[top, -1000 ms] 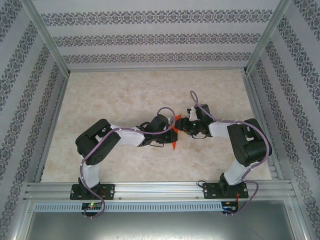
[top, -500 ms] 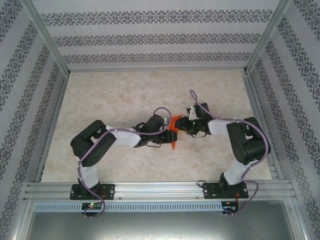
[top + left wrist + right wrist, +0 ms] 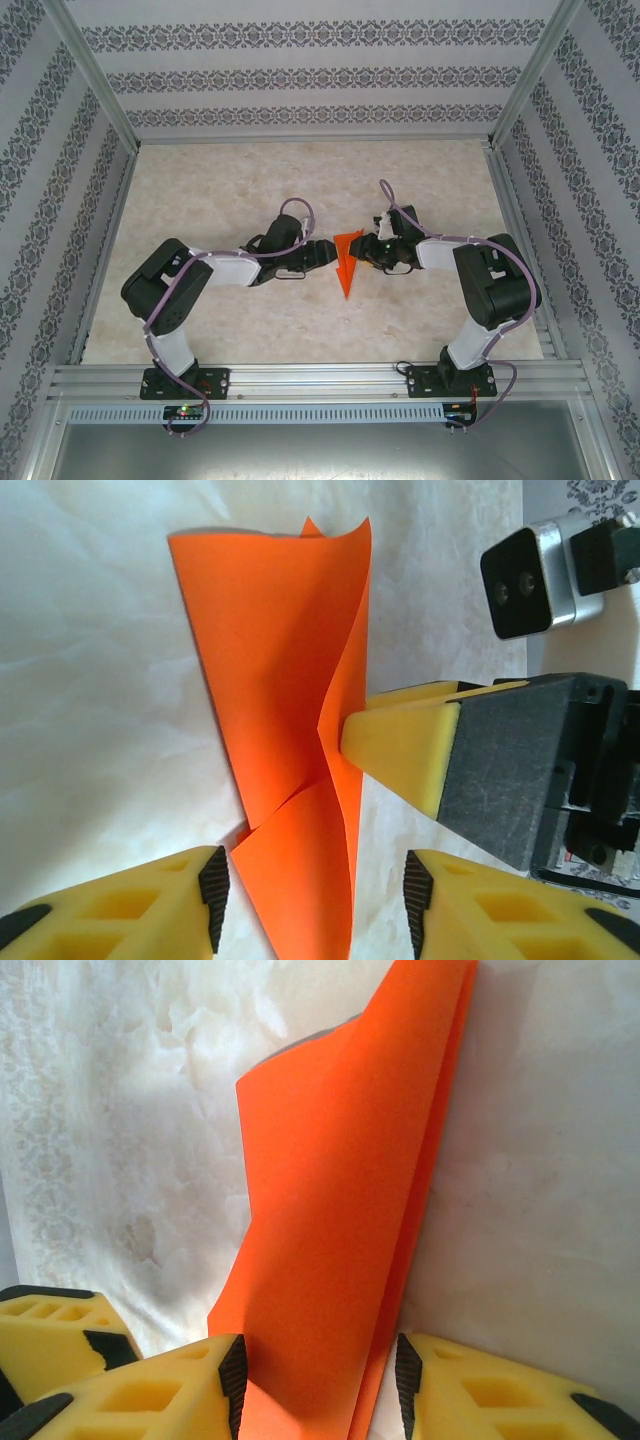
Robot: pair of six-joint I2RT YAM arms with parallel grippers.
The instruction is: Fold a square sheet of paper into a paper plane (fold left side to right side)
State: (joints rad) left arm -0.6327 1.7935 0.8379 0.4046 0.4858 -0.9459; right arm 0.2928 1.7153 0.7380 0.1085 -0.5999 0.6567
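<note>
Folded paper (image 3: 346, 262) lay at the middle of the bench (image 3: 220, 180), tip toward 6 o'clock. The left tool (image 3: 315, 880) at its 9 o'clock and the right tool (image 3: 315, 1370) at its 3 o'clock were both spread. With nothing pinching it, the raised flap (image 3: 345, 610) looked likely to spring open or skid.

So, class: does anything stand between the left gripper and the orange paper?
Nothing visible does. The left gripper stands open, with the orange paper reaching between its fingers. A yellow finger of the right gripper touches the paper's side, off that path.

Black-and-white jointed left arm (image 3: 225, 268) and right arm (image 3: 440, 256), each trailing a lilac cable (image 3: 298, 202). Gripper fingers (image 3: 120, 910): yellow wedges, black pads (image 3: 213, 890).
</note>
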